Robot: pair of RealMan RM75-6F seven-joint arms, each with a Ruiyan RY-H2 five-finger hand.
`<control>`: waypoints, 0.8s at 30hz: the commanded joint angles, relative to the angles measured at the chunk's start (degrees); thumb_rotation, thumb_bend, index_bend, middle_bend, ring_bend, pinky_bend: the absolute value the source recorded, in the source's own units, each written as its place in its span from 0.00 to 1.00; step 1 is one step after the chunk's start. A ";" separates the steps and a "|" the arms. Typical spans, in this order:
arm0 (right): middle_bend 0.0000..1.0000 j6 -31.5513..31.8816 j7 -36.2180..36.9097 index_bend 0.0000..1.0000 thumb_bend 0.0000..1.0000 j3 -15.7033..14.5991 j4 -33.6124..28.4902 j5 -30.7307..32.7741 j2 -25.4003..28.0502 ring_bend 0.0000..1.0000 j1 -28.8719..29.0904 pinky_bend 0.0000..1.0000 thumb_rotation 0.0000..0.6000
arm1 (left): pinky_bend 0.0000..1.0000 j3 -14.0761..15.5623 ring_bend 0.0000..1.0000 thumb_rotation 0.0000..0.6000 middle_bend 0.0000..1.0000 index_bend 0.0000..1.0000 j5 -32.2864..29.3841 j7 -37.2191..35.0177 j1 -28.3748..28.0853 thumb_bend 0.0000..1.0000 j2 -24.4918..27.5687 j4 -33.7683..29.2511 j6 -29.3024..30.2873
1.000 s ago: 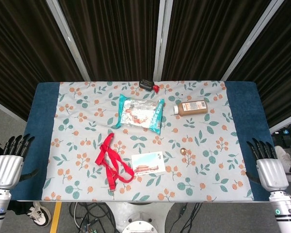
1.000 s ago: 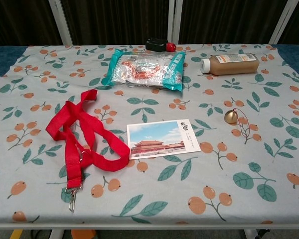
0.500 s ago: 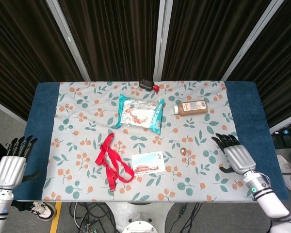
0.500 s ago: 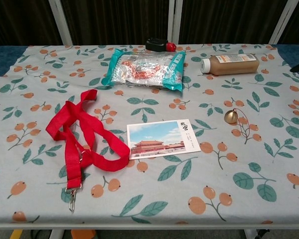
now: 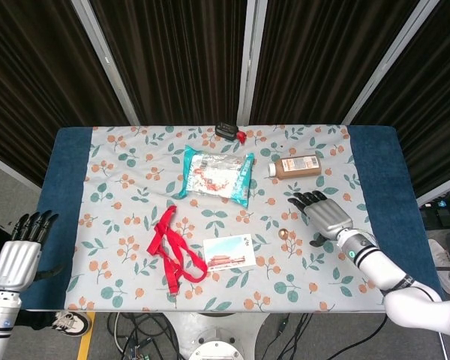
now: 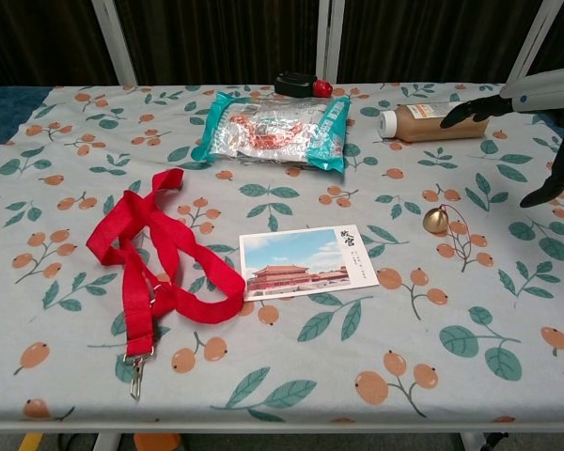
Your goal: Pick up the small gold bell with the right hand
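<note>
The small gold bell [image 5: 283, 234] [image 6: 436, 221] sits on the floral tablecloth, just right of a postcard. My right hand [image 5: 323, 213] [image 6: 536, 122] hovers above the cloth a little to the right of and behind the bell, fingers spread, holding nothing and not touching the bell. In the chest view only its dark fingertips and part of the silver back show at the right edge. My left hand [image 5: 16, 255] hangs off the table's near left corner, fingers extended and empty; the chest view does not show it.
A brown bottle [image 5: 298, 166] [image 6: 434, 121] lies behind the right hand. A postcard [image 5: 229, 252] [image 6: 306, 261], a red strap [image 5: 172, 249] [image 6: 154, 256], a foil snack bag [image 5: 216, 175] [image 6: 275, 129] and a small black-and-red object [image 5: 230, 133] [image 6: 301, 85] lie further left.
My right hand has swung from beyond the table's right edge inward and forward over the cloth, ending near the bell. The left hand has barely moved.
</note>
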 commanded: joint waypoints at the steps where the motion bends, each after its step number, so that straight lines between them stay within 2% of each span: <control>1: 0.00 0.17 -3.84 0.00 0.06 -2.03 0.52 4.22 -2.35 0.00 3.12 0.00 1.00 | 0.04 0.02 0.00 1.00 0.03 0.07 0.08 -0.56 0.04 0.00 -0.01 0.37 0.13; 7: 0.00 2.77 -7.16 0.04 0.07 -4.60 1.67 7.96 -5.48 0.00 5.66 0.00 1.00 | 0.04 0.18 0.00 1.00 0.03 0.07 0.02 -1.90 0.14 0.01 -0.43 1.55 0.04; 15: 0.00 5.34 -7.85 0.16 0.09 -6.07 2.44 8.46 -7.56 0.00 6.65 0.00 1.00 | 0.04 0.39 0.00 1.00 0.03 0.07 0.21 -3.14 0.27 0.00 -0.59 2.48 0.12; 24: 0.00 6.56 -7.28 0.23 0.12 -6.91 4.50 8.45 -10.49 0.00 7.28 0.00 1.00 | 0.04 0.59 0.00 1.00 0.03 0.07 0.13 -4.56 0.51 0.00 -0.97 3.68 0.14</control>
